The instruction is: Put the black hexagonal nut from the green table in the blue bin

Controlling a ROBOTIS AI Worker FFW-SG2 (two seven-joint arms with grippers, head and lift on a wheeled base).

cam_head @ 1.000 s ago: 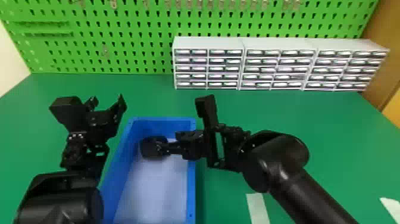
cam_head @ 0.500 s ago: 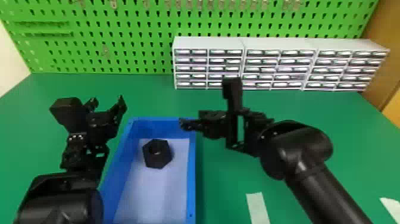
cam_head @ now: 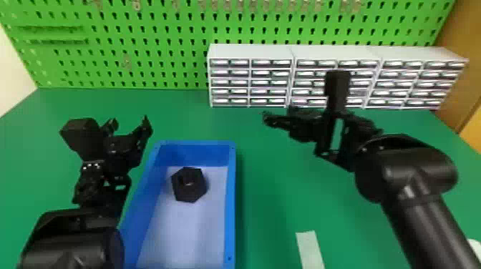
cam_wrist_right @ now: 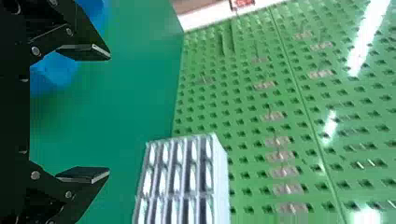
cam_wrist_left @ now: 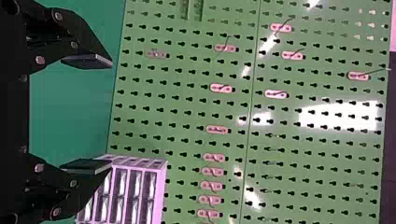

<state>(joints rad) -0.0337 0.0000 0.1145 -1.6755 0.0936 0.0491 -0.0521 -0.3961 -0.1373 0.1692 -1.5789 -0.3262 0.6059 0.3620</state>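
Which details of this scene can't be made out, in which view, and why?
Blue plastic bin: near end cut off by the head view's bottom edge.
White drawer cabinets, head view: some fronts hidden by the black right arm; contents too small to tell.
White object: cut off by the head view's right edge.

Bright, even light washed over the smooth green table (cam_head: 272,221) before you in the head view, with a soft, darker shade beside the blue plastic bin (cam_head: 232,207). Dull highlights lay along the glossy black right arm (cam_head: 415,179). In your left wrist view, a broad white glare patch (cam_wrist_left: 341,115) and smaller streaks broke across the perforated green pegboard (cam_head: 171,46). Your right wrist view caught a long, slanting white reflection (cam_wrist_right: 368,37) on the same board, its holes smeared by blur.
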